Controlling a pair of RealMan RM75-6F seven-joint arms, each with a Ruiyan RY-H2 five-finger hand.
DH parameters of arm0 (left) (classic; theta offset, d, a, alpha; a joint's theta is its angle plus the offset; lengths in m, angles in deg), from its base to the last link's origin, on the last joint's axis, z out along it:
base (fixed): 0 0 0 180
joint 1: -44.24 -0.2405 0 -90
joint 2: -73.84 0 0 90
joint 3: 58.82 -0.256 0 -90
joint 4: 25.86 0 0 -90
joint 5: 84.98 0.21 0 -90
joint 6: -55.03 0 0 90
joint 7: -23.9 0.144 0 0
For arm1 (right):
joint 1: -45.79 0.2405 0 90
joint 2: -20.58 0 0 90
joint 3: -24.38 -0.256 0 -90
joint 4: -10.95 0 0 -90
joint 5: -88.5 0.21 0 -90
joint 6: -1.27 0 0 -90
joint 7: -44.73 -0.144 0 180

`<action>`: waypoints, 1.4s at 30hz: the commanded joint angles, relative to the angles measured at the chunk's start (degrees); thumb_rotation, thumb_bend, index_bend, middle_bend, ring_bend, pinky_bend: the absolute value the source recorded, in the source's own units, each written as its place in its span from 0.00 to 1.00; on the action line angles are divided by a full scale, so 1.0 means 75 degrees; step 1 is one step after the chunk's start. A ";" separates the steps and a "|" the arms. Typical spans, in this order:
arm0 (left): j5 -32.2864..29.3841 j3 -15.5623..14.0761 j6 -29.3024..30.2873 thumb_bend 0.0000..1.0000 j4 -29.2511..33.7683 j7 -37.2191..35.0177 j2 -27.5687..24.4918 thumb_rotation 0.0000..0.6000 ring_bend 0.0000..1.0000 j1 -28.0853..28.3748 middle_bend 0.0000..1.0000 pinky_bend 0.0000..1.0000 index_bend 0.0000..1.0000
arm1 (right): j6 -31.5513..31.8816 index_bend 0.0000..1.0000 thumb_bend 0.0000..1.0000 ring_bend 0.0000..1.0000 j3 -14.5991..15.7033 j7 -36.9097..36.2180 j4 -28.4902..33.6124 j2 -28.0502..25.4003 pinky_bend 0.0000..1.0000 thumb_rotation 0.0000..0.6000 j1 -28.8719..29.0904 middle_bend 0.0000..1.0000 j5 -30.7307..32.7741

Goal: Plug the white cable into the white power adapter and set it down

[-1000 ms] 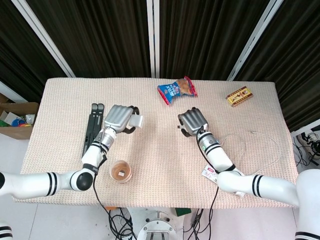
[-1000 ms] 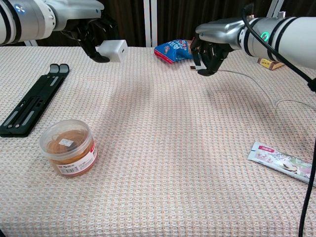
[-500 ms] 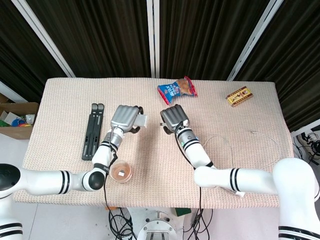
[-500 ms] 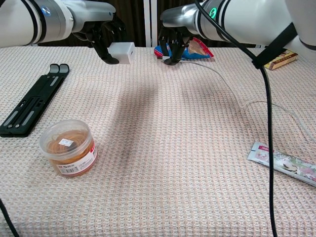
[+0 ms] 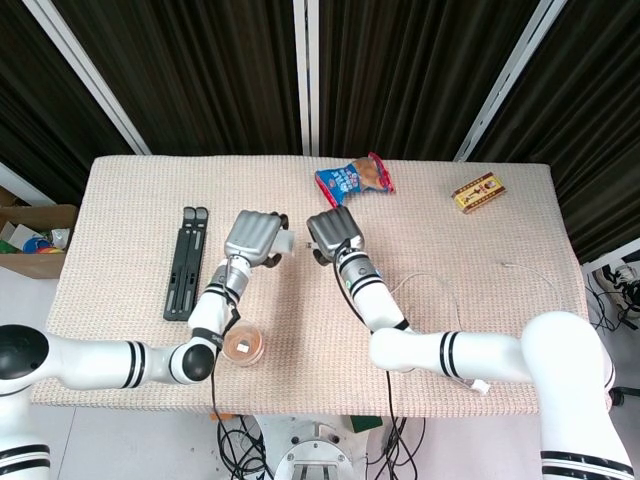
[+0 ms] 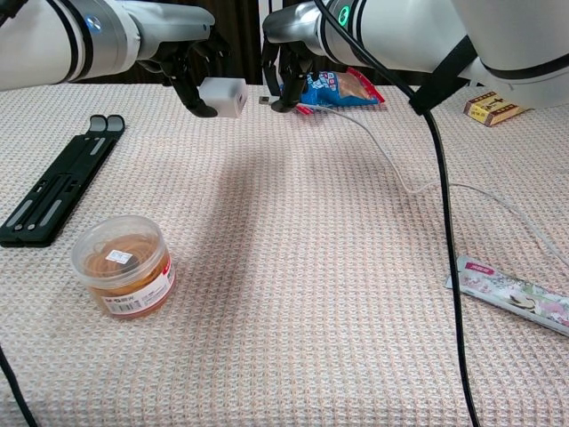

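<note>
My left hand (image 6: 188,69) holds the white power adapter (image 6: 224,96) in the air over the table's far middle; in the head view much of the adapter (image 5: 284,242) sticks out right of the left hand's fingers. My right hand (image 6: 286,71) grips the white cable (image 6: 391,160) near its plug (image 6: 265,100), whose metal tip points at the adapter with a small gap between them. The cable trails right across the table (image 6: 311,267). In the head view the right hand (image 5: 333,233) sits just right of the left hand.
A blue snack bag (image 6: 336,89) lies behind the right hand. A black folding stand (image 6: 58,182) lies at left, a clear tub of rubber bands (image 6: 124,267) at front left, a sachet (image 6: 508,294) at front right, a small yellow box (image 6: 493,107) at far right.
My right hand has carried the plug leftward across the table to just beside the adapter, dragging the cable along. My left hand has shifted the adapter slightly right.
</note>
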 commanded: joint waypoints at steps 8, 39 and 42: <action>-0.0104 0.0003 0.0039 0.29 -0.0009 0.0104 0.0056 1.00 0.78 0.0073 0.47 1.00 0.50 | -0.0004 0.61 1.00 0.42 0.0098 -0.0148 -0.0137 0.0118 0.36 1.00 0.0115 0.64 -0.0023; -0.0420 -0.0039 0.0257 0.29 0.0023 0.0535 0.0163 0.99 0.78 0.0295 0.47 1.00 0.50 | 0.0154 0.62 1.00 0.44 0.0050 -0.0251 -0.0460 0.0484 0.37 1.00 0.0452 0.65 0.0132; -0.0499 -0.0024 0.0298 0.29 -0.0003 0.0620 0.0202 0.99 0.78 0.0337 0.47 1.00 0.50 | 0.0157 0.62 1.00 0.44 0.0011 -0.0231 -0.0546 0.0553 0.37 1.00 0.0495 0.65 0.0220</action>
